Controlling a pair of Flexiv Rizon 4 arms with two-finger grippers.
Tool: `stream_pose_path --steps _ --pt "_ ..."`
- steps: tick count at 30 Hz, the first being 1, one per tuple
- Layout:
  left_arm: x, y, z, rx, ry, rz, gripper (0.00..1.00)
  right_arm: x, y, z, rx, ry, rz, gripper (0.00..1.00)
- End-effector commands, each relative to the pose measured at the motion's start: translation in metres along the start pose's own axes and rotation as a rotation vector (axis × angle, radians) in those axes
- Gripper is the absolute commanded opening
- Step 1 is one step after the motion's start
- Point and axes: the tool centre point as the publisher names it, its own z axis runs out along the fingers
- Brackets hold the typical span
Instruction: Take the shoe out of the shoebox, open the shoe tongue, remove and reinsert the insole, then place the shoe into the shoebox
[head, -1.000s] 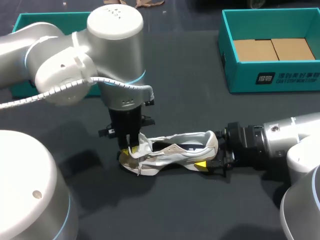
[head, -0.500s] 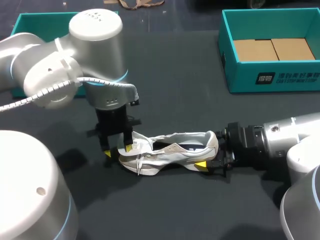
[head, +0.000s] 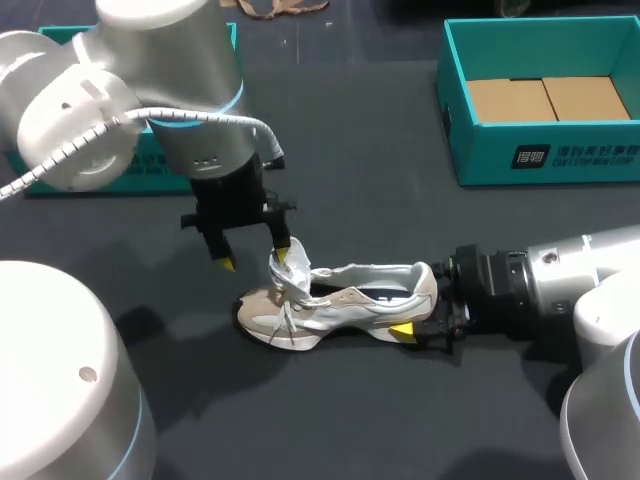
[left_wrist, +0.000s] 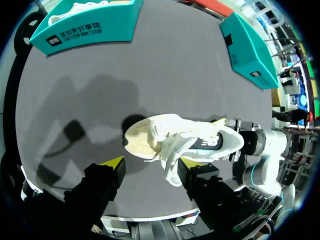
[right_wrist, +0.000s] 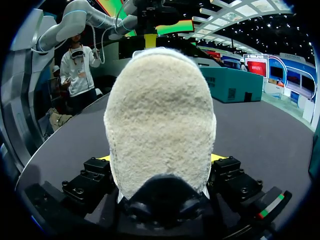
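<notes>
Teal cardboard shoebox holds brown card panels; white mesh shoe on dark table — right gripper pinching it, left gripper spread.

From my right wrist, the heel of the shoe fills the middle of the view. Its toe, tongue and laces are hidden beyond the heel. Of my right gripper black fingers and yellow slivers show, pressed against either side of the heel. From above, I can make out the insole inside the shoe. Beyond the shoe's toe, my left arm covers much of a shoebox.
</notes>
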Motion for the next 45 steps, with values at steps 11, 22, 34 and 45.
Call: stream_pose_path --steps 11,22,34,45 --pt "0.072 0.027 -0.075 0.046 0.209 0.672 0.00 0.000 0.001 0.000 0.003 0.000 0.000 0.00" --pt "0.091 0.032 -0.084 -0.037 0.172 1.114 0.00 0.000 0.001 0.000 0.003 0.000 0.000 0.00" --pt "0.114 0.031 -0.072 -0.012 0.235 1.585 0.00 0.000 0.001 0.000 0.003 0.000 0.000 0.00" --pt "0.118 0.034 -0.063 0.015 -0.019 1.893 0.00 0.000 0.001 0.000 0.003 0.000 0.000 0.00"
